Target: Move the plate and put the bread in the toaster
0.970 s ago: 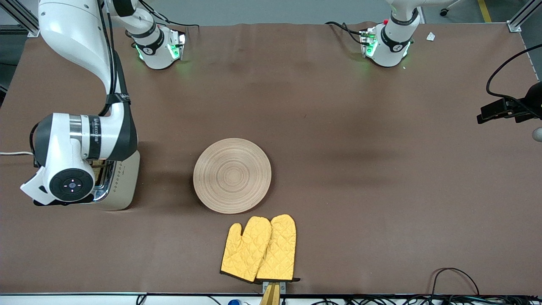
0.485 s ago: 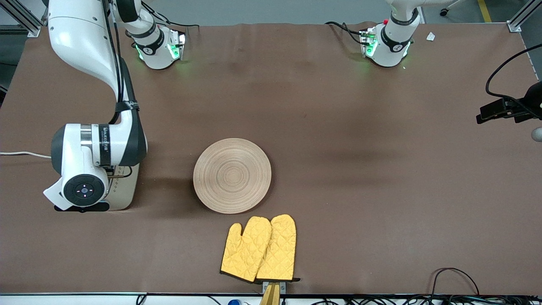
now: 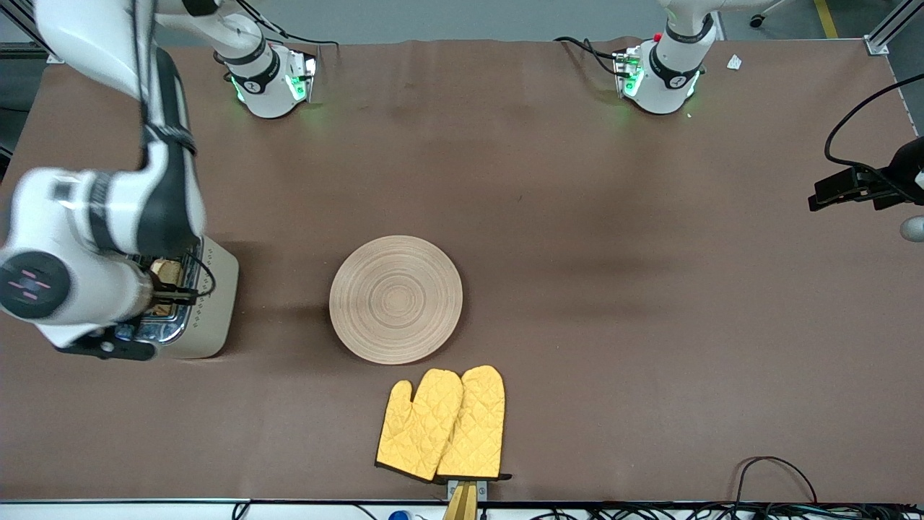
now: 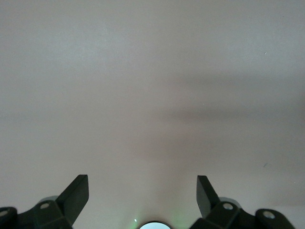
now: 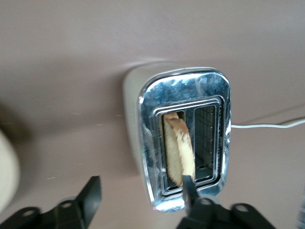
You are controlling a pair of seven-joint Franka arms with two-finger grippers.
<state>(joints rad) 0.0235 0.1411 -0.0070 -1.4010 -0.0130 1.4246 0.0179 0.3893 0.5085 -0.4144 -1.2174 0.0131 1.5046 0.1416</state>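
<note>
Over the toaster (image 5: 183,138) at the right arm's end of the tabletop, your right tool (image 5: 143,193) is hanging with fingers apart, the bread (image 5: 178,150) sitting in one slot, the second empty. Next you're likely pulling clear. Your left tool (image 4: 143,191) is waiting spread wide; the plate (image 3: 395,299) is lying bare mid-tabletop.

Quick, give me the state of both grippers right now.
Left gripper: open, holding nothing, waiting over bare table.
Right gripper: open, empty, above the toaster; the bread sits in a slot.
</note>
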